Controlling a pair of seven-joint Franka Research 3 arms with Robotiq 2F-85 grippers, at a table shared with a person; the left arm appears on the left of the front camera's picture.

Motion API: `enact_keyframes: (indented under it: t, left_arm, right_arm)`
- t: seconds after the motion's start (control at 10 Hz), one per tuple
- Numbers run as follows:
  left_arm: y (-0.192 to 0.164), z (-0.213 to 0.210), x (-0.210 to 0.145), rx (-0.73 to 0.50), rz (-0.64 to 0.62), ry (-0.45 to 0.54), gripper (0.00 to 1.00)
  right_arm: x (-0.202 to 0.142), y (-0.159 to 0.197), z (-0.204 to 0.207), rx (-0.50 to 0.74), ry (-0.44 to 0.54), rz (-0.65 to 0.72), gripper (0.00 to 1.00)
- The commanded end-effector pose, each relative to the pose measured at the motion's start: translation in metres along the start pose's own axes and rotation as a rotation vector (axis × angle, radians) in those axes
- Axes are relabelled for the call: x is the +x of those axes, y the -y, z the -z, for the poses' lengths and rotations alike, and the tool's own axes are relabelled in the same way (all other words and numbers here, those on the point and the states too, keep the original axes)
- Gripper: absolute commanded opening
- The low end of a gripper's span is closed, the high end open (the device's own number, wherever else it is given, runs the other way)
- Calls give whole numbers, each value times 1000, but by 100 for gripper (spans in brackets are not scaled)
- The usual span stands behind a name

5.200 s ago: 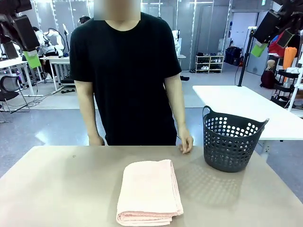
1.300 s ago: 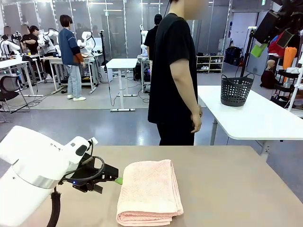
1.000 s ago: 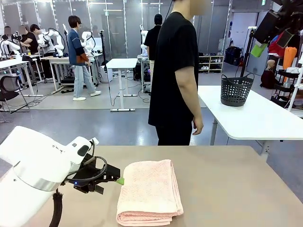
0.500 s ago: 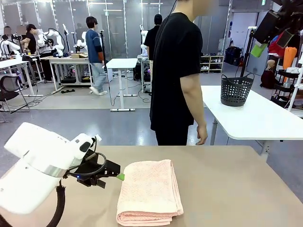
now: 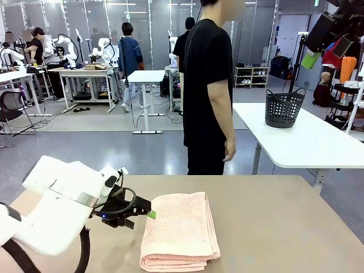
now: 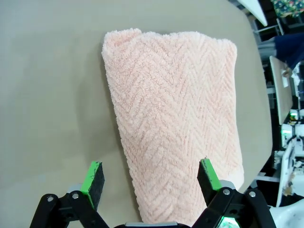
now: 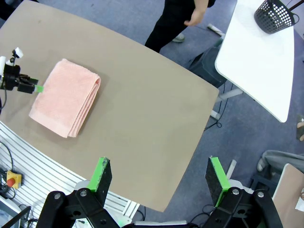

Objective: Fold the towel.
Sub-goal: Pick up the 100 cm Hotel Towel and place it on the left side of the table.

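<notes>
Your left gripper point(image 5: 149, 214) has crept up to the towel's point(image 5: 181, 227) left edge, jaws wide and holding nothing; the towel lies folded mid-desk point(image 5: 273, 222). Your right gripper point(image 7: 156, 185) hangs high, jaws wide, empty. The grasp looks close.

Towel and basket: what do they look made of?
Towel: looks like soft terry cloth, salmon-pink, matte, with a fuzzy nap and a herringbone zigzag weave. Basket: probably moulded plastic, dark grey; its thin rigid wall is punched with rows of round holes.
</notes>
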State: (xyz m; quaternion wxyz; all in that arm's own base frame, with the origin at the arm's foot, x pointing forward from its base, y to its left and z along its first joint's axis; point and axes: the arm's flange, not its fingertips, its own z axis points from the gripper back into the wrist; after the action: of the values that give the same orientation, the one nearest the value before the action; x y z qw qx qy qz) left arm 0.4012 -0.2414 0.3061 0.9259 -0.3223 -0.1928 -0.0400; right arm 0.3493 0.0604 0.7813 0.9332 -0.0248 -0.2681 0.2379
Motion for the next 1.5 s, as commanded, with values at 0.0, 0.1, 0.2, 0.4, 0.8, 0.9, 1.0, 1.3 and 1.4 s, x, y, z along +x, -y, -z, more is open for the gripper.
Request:
enact_keyframes:
  t: [0.0,0.1,0.2,0.4,0.8,0.9,1.0,1.3,1.4]
  left_arm:
    - [-12,33,-7,-38,-12,21,100]
    - [-11,39,-7,-43,-18,24,100]
    - [-11,41,-7,-69,-28,34,100]
    - [-11,43,-7,-83,-26,36,97]
    - [-9,43,-9,-91,-24,35,0]
    - [-8,42,-10,-93,-24,40,0]
    - [-8,39,-9,-101,-23,48,17]
    - [-8,29,-7,-146,-43,84,0]
    - [-9,28,-7,-146,-45,92,0]
  right_arm:
    - [0,2,-1,-3,-1,-1,100]
    - [0,2,-1,-3,-1,-1,100]
    - [0,2,-1,-3,-1,-1,100]
    - [0,2,-1,-3,-1,-1,100]
    - [0,2,-1,-3,-1,-1,100]
    - [0,2,-1,-3,-1,-1,100]
    - [0,2,-1,-3,-1,-1,100]
    - [0,2,-1,-3,-1,-1,100]
    - [0,2,-1,-3,-1,-1,100]
